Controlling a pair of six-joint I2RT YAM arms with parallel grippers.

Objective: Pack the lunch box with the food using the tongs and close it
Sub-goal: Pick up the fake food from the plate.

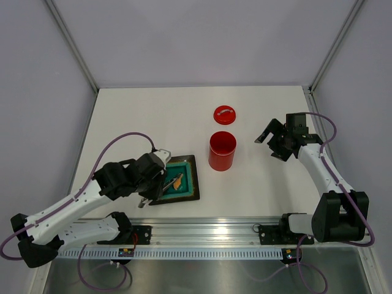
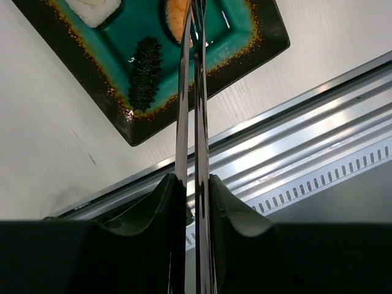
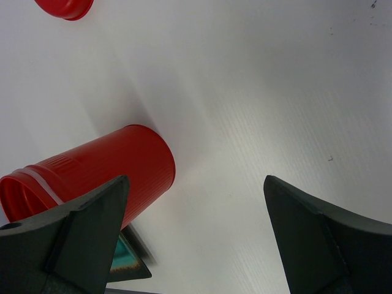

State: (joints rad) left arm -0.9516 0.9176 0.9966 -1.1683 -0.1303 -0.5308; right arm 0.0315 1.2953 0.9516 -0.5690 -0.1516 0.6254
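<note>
The red lunch box (image 1: 222,150) stands upright and lidless mid-table, with its lid (image 1: 225,114) lying just behind it. My left gripper (image 1: 158,184) hovers at the near left side of the dark plate with a teal centre (image 1: 195,184). It is shut on the tongs (image 2: 190,92), whose two arms are squeezed almost together. The tong tips reach the orange curved piece (image 2: 176,15) on the plate. A white cube (image 2: 93,7) and a dark stick (image 2: 146,72) lie beside it. My right gripper (image 1: 269,146) hangs open and empty, right of the lunch box (image 3: 92,165).
The aluminium rail (image 1: 202,229) with both arm bases runs along the table's near edge, just below the plate rim (image 2: 141,131). White walls close in the table at the back and both sides. A corner of the plate (image 3: 125,263) shows beyond the lunch box in the right wrist view.
</note>
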